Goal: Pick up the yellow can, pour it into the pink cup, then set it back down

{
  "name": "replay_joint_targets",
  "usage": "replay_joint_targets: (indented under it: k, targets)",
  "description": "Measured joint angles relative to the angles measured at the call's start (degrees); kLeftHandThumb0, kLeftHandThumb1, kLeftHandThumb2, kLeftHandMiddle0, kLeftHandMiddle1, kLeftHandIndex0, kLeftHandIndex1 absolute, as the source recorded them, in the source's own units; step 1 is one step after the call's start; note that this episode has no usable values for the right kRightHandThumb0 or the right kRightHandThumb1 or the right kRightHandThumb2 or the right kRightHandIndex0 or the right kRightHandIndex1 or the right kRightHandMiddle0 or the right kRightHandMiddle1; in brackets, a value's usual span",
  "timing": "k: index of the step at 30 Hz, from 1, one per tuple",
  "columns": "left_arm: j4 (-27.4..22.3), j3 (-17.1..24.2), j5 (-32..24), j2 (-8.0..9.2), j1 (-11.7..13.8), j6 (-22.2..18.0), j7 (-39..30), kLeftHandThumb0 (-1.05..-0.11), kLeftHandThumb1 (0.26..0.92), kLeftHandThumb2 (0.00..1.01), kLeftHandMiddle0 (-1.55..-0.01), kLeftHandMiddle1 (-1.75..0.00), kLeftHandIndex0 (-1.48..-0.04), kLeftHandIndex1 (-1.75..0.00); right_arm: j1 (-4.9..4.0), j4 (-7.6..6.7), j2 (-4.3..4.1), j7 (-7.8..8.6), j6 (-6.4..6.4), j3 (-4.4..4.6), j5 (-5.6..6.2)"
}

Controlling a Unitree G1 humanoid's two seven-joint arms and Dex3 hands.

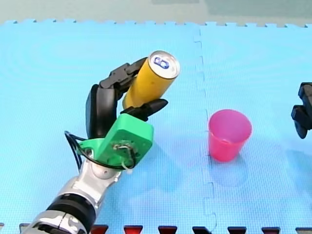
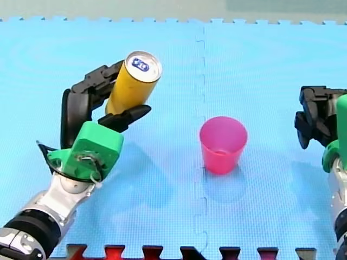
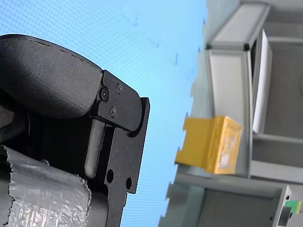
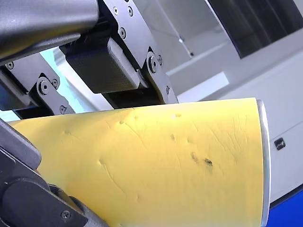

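Left hand [image 1: 108, 102]: mine, over the left half of the blue foam mat [image 1: 53, 58], closed around the yellow can [image 1: 148, 83]. Fingers [image 4: 109, 66] cross the far side of the can body and the thumb presses the near side. Yellow can: held tilted, with the silver top and its blue tab uppermost and leaning toward the cup's side; the second wrist view shows small dents and dark specks on its wall. Green wrist mount [image 1: 124, 139]: just behind the hand, with a black cable looped at its side. Pink cup [image 1: 229, 135]: upright on the mat, mouth open upward, standing at the right of the mat's jigsaw seam and well apart from the can. Right hand [image 2: 317, 116]: mine, at the right edge of the mat, curled on nothing, apart from the cup. Yellow box [image 3: 213, 144]: seen in the first wrist view, beyond the mat's edge, sitting in a grey frame.
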Motion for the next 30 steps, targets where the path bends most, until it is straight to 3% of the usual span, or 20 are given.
replay_joint_targets:
  k: [13,22,30]
  targets:
    - [-2.18,8.05,-10.49,-2.97,3.92,-2.80,-17.03,-0.386,0.817,0.00,-1.25,-0.02,-1.19,0.00,0.04,-0.24,-0.04,-0.01,0.00,0.25,-0.01]
    - [-3.30,12.96,-17.46,-4.89,5.40,-0.13,-27.78,-0.377,0.820,0.00,-1.26,-0.02,-1.18,0.00,0.13,-0.26,-0.26,-0.01,0.00,0.39,-0.03]
    - [-3.01,15.93,-20.20,-6.22,5.50,1.37,-31.52,-0.366,0.819,0.00,-1.28,-0.02,-1.18,0.00,0.16,-0.30,-0.44,-0.12,-0.02,0.52,-0.07]
